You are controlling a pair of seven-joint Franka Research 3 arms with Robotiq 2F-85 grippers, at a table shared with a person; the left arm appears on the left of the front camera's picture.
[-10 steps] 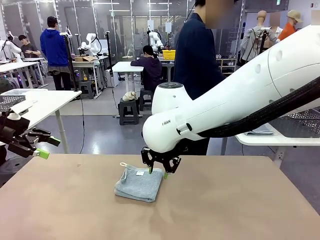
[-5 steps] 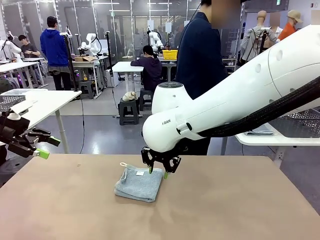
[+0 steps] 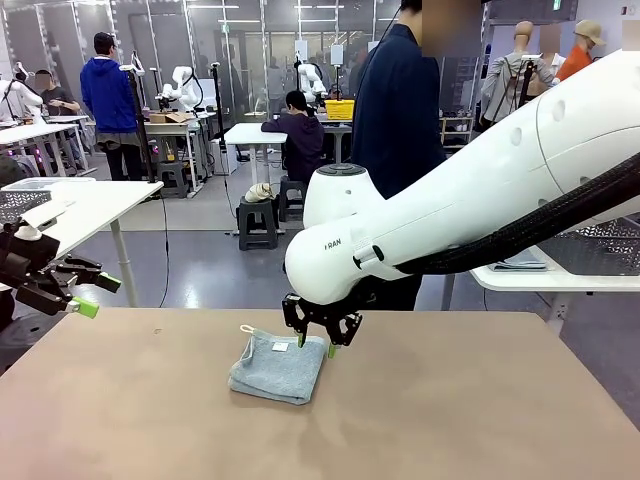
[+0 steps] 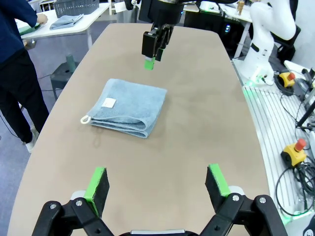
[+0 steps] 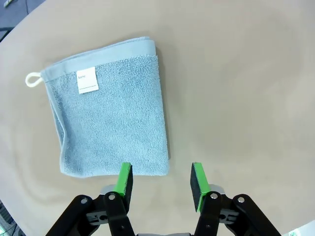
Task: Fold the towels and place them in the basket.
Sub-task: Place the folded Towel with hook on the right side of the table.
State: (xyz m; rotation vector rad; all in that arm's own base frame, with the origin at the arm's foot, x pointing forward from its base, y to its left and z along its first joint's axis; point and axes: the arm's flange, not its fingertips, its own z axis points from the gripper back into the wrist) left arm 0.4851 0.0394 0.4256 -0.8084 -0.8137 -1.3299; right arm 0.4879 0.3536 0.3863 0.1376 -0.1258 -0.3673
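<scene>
A pale blue-grey towel (image 3: 278, 368) (image 4: 129, 105) (image 5: 110, 123) lies folded on the brown table, its white label and loop facing up at the far-left corner. My right gripper (image 3: 316, 346) (image 4: 150, 63) (image 5: 161, 169) hovers just above the towel's far-right corner, jaws partly apart, holding nothing. My left gripper (image 3: 97, 296) (image 4: 157, 172) hangs open off the table's left end, well away from the towel. A dark grey mesh basket (image 4: 74, 6) (image 3: 600, 245) stands on a white side table to the right, next to another blue-grey towel (image 4: 66, 20).
A person in a dark jacket (image 3: 395, 110) stands at the far side, one hand (image 4: 42, 18) on the side table. Another white table (image 3: 90, 205) stands at the left. The brown tabletop (image 3: 450, 420) has free room around the towel.
Neither gripper nor the towel has moved. The person behind the table has shifted slightly to the right.
</scene>
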